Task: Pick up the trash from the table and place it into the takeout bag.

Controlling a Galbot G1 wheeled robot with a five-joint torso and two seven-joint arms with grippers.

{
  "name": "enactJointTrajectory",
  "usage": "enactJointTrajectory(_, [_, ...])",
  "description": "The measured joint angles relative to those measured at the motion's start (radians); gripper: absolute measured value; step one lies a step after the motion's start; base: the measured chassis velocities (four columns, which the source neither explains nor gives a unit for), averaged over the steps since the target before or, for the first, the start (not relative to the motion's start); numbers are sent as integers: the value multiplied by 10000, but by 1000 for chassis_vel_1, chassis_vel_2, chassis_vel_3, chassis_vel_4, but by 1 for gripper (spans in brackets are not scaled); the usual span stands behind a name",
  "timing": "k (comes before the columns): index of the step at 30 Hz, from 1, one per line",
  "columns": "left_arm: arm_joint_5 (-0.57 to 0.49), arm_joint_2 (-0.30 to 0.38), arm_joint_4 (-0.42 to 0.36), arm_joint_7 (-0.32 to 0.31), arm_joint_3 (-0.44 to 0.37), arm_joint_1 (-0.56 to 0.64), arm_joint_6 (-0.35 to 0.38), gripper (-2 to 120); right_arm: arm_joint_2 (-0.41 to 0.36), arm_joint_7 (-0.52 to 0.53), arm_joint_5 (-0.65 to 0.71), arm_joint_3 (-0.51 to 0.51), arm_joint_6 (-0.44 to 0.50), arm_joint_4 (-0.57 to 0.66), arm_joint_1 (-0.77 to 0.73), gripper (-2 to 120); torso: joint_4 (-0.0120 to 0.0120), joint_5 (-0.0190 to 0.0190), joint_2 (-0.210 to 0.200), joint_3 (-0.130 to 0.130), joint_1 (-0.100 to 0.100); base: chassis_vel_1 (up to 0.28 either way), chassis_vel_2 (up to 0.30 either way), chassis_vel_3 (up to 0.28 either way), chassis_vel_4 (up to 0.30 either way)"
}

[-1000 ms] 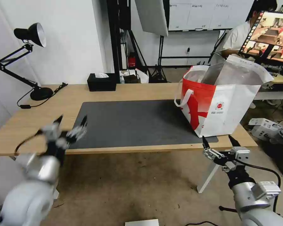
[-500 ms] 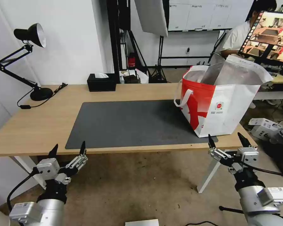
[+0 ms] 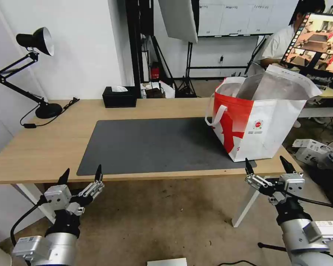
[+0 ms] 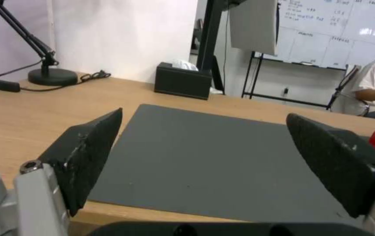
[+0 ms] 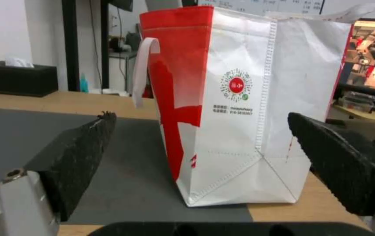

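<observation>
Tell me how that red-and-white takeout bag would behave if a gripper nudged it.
The takeout bag is probably floppy: its thin walls crease and the foil flap sags. Standing tall near the table edge, it would likely slide or tip rather than resist.

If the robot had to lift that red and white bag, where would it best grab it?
Probably by the white loop handle hanging on the bag's red side, which faces the mat. It stands clear of the wall, so a finger could slip behind it, coming from the mat side. The walls are broad and flat, likely too wide to pinch. Both hands, left and right, are open at the table's near edge.
</observation>
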Motion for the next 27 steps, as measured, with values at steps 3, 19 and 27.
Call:
enactJointTrajectory(3, [-7, 4, 5, -1, 3, -8, 2, 100, -1, 0, 3, -2, -1, 0, 1, 100, 0, 0, 1, 0, 0, 0, 0, 0, 0])
enactJointTrajectory(19, [-30, 17, 23, -11, 13, -31, 13, 100, -5, 5, 11, -6, -1, -5, 4, 100, 0, 0, 0, 1, 0, 0, 0, 0, 0])
enactJointTrajectory(27, [-34, 23, 30, -15, 14, -36, 19, 100, -5, 7, 17, -7, -5, -11, 5, 100, 0, 0, 0, 0, 0, 0, 0, 0, 0])
